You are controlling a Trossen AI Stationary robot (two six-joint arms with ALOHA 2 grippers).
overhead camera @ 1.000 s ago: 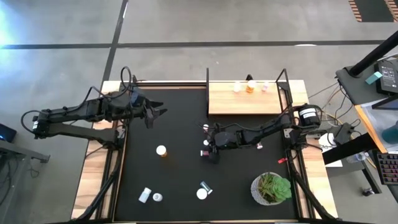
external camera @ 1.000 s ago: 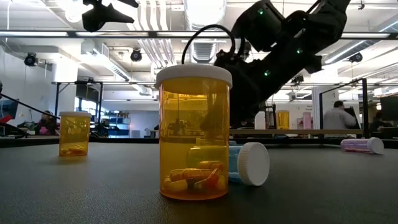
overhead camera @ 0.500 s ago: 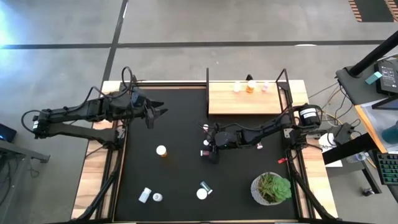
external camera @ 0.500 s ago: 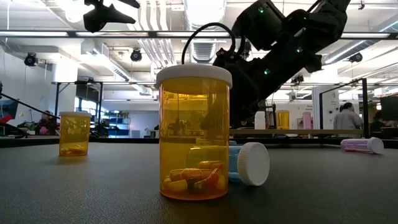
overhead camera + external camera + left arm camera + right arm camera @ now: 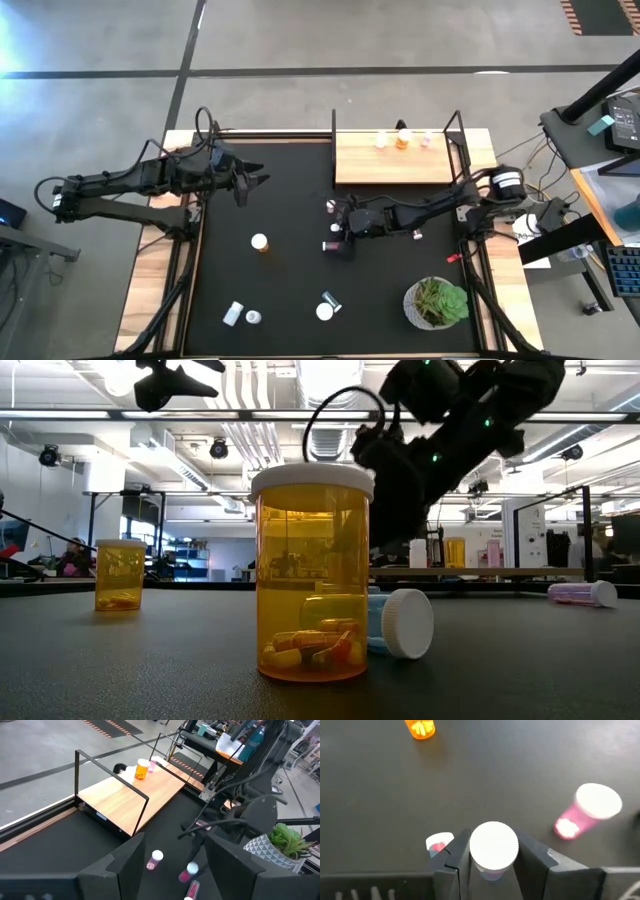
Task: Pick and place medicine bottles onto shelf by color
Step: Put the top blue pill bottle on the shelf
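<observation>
My right gripper [image 5: 339,236] is over the middle of the black mat, shut on a pink bottle with a white cap [image 5: 494,846]. Two more pink bottles [image 5: 587,811] [image 5: 438,843] are on the mat close beside it, one standing and one lying. An orange bottle [image 5: 260,242] stands on its base left of them. Several other bottles [image 5: 325,310] [image 5: 233,313] sit near the mat's near edge. The light-wood shelf [image 5: 395,165] at the far side carries three bottles [image 5: 402,140] along its back edge. My left gripper [image 5: 258,181] hangs open and empty above the mat's far left. My right gripper pinches the bottle at its white cap's rim [image 5: 473,851], one finger on each side. The fingers come from above, pointing down. The bottle stands upright, cap up. Its base is hidden by the cap, so I cannot tell whether it is on the mat.
A green potted plant [image 5: 436,302] stands at the mat's near right corner. The shelf has thin black posts [image 5: 78,770] at its corners. In the low view a large orange bottle [image 5: 310,575] and a lying bottle with a white cap [image 5: 402,623] stand closest.
My right arm has risen a little and drawn slightly toward the table's right edge, its fingers closing on the bottle.
</observation>
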